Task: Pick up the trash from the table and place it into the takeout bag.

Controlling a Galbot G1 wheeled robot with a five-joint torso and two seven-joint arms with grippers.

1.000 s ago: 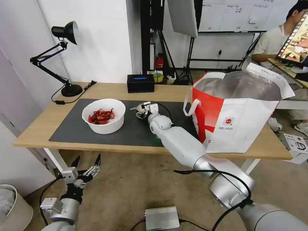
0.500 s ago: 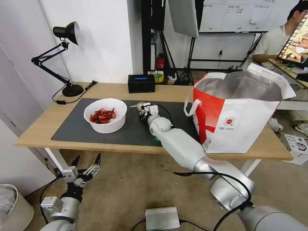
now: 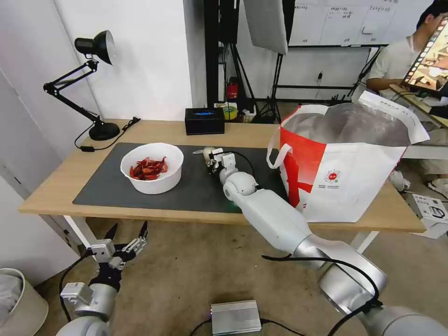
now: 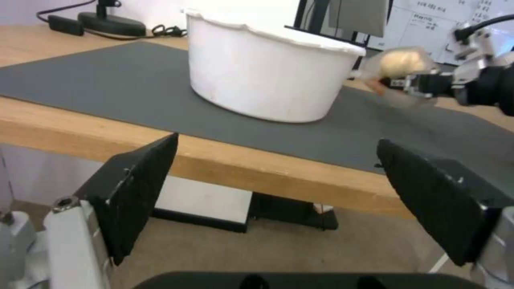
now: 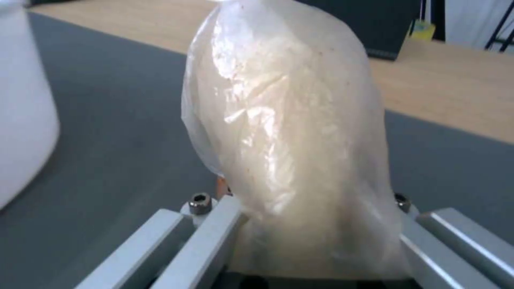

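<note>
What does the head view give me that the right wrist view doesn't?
Head view: the open takeout bag right of the right gripper, shells inside the white bowl, the open left gripper below the table.
Right wrist: the clear bag close up, clamped between the fingers.
Both: bowl, dark mat, black tissue box.

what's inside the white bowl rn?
The white bowl on the dark mat holds a pile of red crayfish shells, seen from the head view. Whatever lies beneath the pile is covered. From the left wrist view only its outer wall shows.
</note>
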